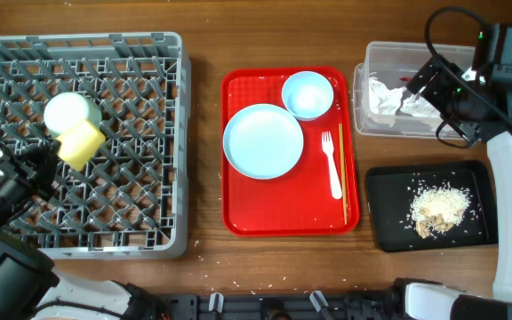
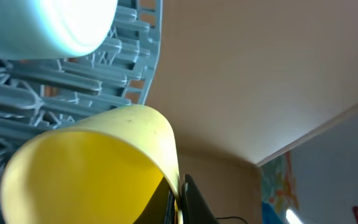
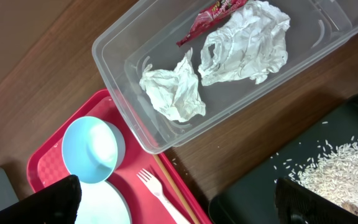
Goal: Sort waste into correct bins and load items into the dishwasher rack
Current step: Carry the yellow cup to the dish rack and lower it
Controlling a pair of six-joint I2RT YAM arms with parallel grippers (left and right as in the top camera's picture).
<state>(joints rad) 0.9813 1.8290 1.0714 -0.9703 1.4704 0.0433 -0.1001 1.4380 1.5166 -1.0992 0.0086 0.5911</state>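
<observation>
While over the rack (image 1: pixel 140 178), left hand (image 1: pixel 56 153) tight on yellow cup (image 1: pixel 83 144); right hand (image 1: pixel 419 82) spread

Bare table (image 1: pixel 204 133) runs between dishwasher rack (image 1: pixel 181 133) and red tray (image 1: pixel 274 204).

Rack (image 1: pixel 132 196) sits at the left end of the bench (image 1: pixel 204 160). Bowl (image 1: pixel 68 112) is near the rack's middle, cup (image 1: pixel 83 144) touching it on the near side. Serving tray (image 1: pixel 265 209) is mid-bench, just right of the rack. On it: plate (image 1: pixel 263 140) on the left, small dish (image 1: pixel 308 94) behind-right of the plate, fork (image 1: pixel 332 164) right of the plate, chopsticks (image 1: pixel 344 187) along the right edge. Tub (image 1: pixel 361 84) is far right, with napkins (image 1: pixel 394 98) and wrapper (image 3: pixel 211 14) inside. Flat tray (image 1: pixel 389 222) lies in front of the tub, rice (image 1: pixel 440 206) on it.
</observation>
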